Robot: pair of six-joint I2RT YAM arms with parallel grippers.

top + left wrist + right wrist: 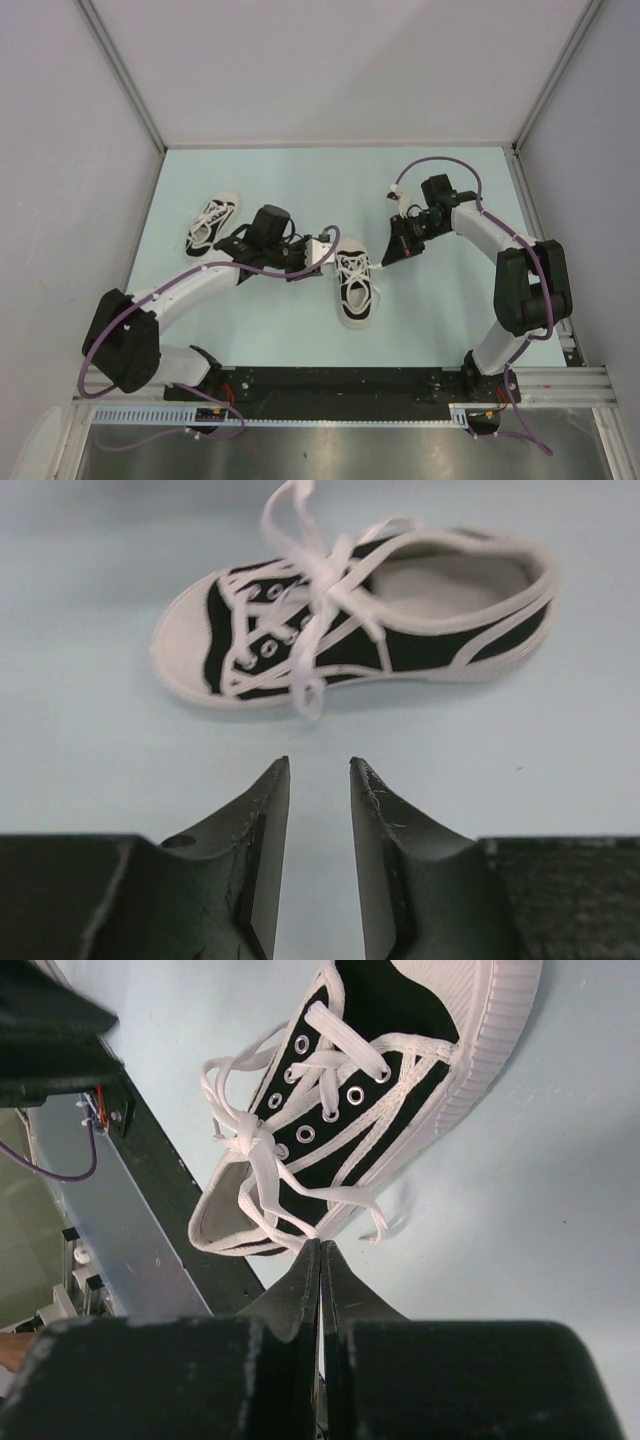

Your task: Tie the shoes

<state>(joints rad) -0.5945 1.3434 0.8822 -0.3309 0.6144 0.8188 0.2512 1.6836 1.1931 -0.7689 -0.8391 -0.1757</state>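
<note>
Pale blue-green tabletop [450,200] boxed in by plain white walls [330,70], seen from above, with two robot arms reaching in from the near edge.

One shoe [355,290] stands on its sole near the middle of the table, between the two grippers. Its long axis runs almost straight from near to far. The white toe cap [180,640] points away from the arm bases and the open heel end points back toward them. Its white laces [320,580] cross in a loose knot over the tongue, and the free strands trail off both sides.

A second shoe [213,222] lies well apart, toward the far left. Its long axis is diagonal, from near-left to far-right, and its rounded white end faces far-right.

The left gripper [322,250] sits just beside the central shoe's left side. Its two fingers are parted with only bare table between them, and the shoe lies beyond their tips, untouched.

The right gripper [388,258] is on the shoe's right side, with its fingers pressed tightly together. A lace strand runs down to their tips, but it is not possible to tell whether the strand is pinched.
</note>
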